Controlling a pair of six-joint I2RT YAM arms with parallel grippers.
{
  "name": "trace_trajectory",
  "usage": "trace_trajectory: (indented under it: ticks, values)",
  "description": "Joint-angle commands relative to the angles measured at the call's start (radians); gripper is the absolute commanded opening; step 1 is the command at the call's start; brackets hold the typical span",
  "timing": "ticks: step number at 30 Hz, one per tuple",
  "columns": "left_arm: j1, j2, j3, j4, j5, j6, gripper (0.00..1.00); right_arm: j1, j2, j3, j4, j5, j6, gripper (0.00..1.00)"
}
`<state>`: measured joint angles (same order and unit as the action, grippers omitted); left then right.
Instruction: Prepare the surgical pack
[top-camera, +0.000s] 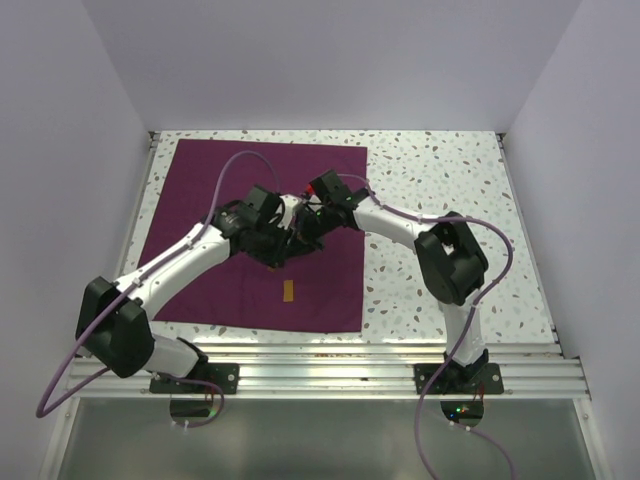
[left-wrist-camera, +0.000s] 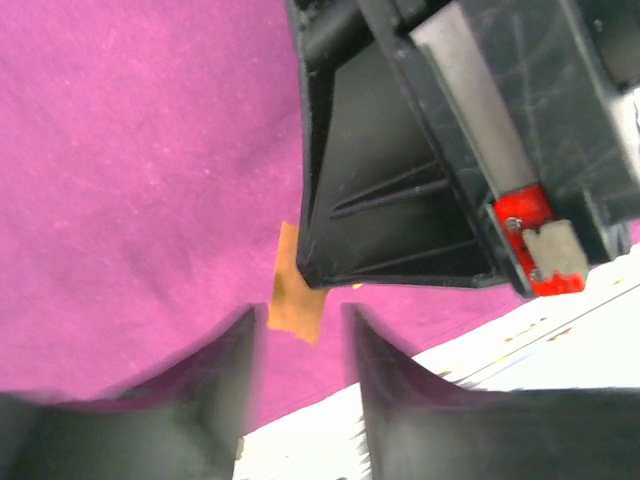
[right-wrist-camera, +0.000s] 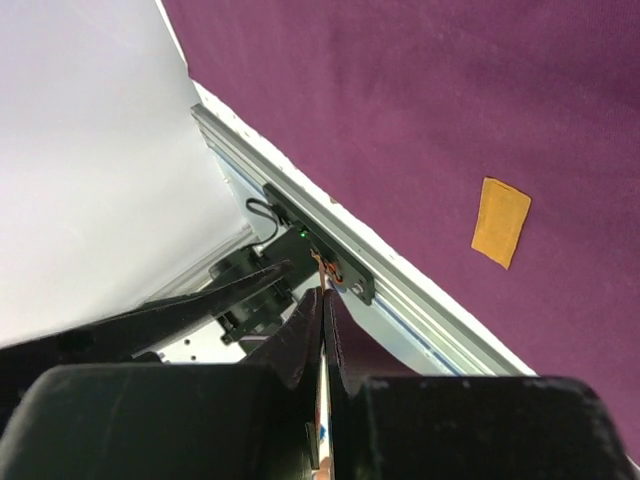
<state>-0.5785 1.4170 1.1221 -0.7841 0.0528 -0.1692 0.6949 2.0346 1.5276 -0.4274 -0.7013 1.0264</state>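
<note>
1. The left gripper (top-camera: 272, 252) is held over the middle of the cloth. Its fingers are parted a modest way, and nothing is seen between them.
2. The surgical pack (top-camera: 200, 190), a plum-purple cloth, is spread flat on the left part of the speckled table (top-camera: 440, 190), beneath both grippers. A small orange tag (top-camera: 288, 291) is seen on it, lying toward the arm bases, long axis near-to-far. It is judged nearer the left gripper.
3. The right gripper (top-camera: 308, 232) is closed tight, just beside the left. Whether anything thin is pinched cannot be told.
</note>
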Motion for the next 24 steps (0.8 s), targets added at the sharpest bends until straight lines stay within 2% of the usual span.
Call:
trace_trajectory:
  ticks: [1,3,6,10,13,16,19,20,24]
  values:
    - [-0.003,-0.047,-0.019,0.037,-0.001,-0.013,0.53,0.003,-0.007,0.016,-0.007,-0.024,-0.032,0.0]
    - [-0.001,-0.072,-0.027,0.046,-0.014,-0.032,0.72,-0.003,-0.013,0.009,-0.031,-0.017,-0.06,0.0]
    - [0.025,-0.101,-0.041,0.065,-0.008,-0.055,0.79,-0.029,-0.04,-0.026,-0.063,-0.01,-0.117,0.0]
    - [0.098,-0.131,-0.065,0.095,0.028,-0.098,0.8,-0.089,-0.117,-0.099,-0.135,-0.001,-0.244,0.0]
    - [0.15,-0.133,-0.088,0.127,0.074,-0.139,0.8,-0.187,-0.181,-0.203,-0.198,0.01,-0.386,0.0]
    - [0.155,-0.11,-0.128,0.19,0.157,-0.164,0.76,-0.399,-0.293,-0.345,-0.243,0.002,-0.53,0.0]
    - [0.155,-0.075,-0.166,0.264,0.209,-0.188,0.73,-0.552,-0.402,-0.458,-0.342,0.022,-0.656,0.0]
    - [0.155,-0.057,-0.171,0.279,0.237,-0.196,0.71,-0.652,-0.453,-0.481,-0.365,0.026,-0.682,0.0]
    - [0.155,0.0,-0.16,0.324,0.274,-0.187,0.69,-0.871,-0.536,-0.579,-0.427,0.084,-0.756,0.0]
